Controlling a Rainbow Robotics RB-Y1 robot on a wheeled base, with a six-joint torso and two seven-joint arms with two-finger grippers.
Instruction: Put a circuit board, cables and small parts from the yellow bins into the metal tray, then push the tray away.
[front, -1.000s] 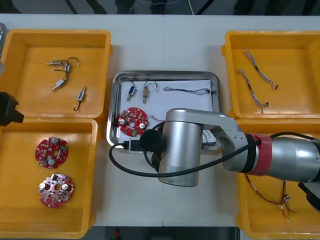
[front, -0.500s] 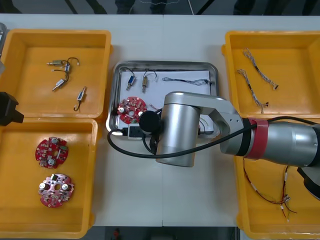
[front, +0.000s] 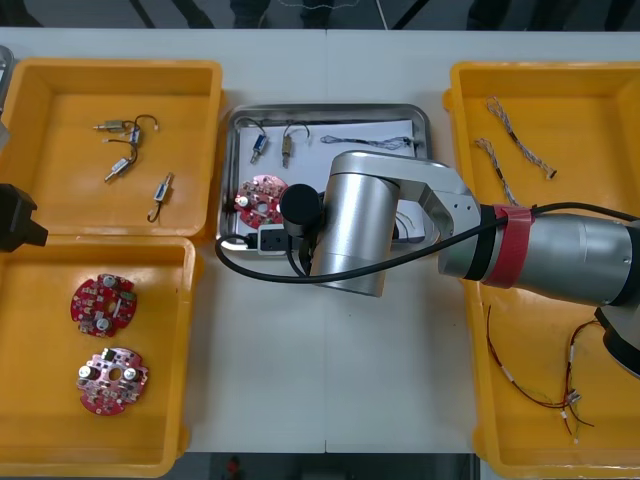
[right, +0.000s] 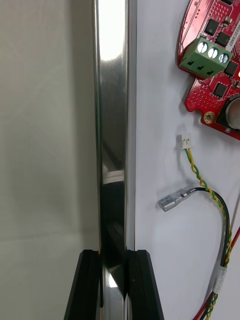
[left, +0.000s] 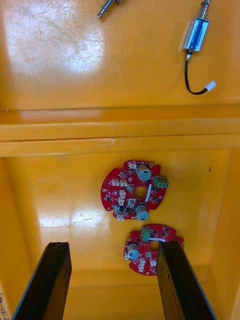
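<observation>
The metal tray (front: 330, 110) lies between the bins, white inside. It holds a red circuit board (front: 262, 198), two small metal parts (front: 258, 143) and a blue and white cable (front: 370, 142). My right arm (front: 360, 225) reaches over the tray's near edge and hides its gripper. In the right wrist view my right gripper (right: 116, 285) is shut on the tray's shiny rim (right: 115, 100). Beyond the rim lie the board (right: 217, 70) and a red and yellow cable (right: 196, 170). My left gripper (left: 115, 285) hangs open above the left bins, over two boards (left: 135, 190).
The far left bin (front: 60, 75) holds several small metal parts. Two circuit boards (front: 103, 303) lie in the near left bin. The far right bin (front: 600, 90) holds twisted cables (front: 510, 150). Red and yellow cables (front: 540, 390) lie in the near right bin.
The tray has slid away toward the table's far edge, with my right arm following it. The left arm has stayed put.
</observation>
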